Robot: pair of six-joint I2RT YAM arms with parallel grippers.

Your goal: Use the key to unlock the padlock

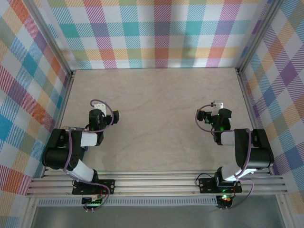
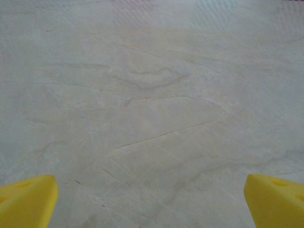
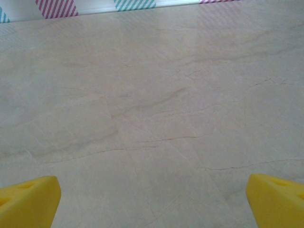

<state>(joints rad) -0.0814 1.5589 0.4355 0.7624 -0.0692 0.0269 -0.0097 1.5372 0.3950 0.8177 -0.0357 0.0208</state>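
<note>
Hovering low over the pale beige, veined worktop (image 1: 156,109), the left hand (image 1: 98,106) is released, its yellow fingertips (image 2: 26,202) spread wide apart. The right hand (image 1: 217,105) is likewise released, fingertips (image 3: 28,199) wide apart, facing the plaid-patterned back wall (image 1: 156,33).

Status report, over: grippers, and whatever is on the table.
Left gripper open, nothing held. Right gripper open, nothing held. Both folded close to their bases, over the pale tabletop.
</note>
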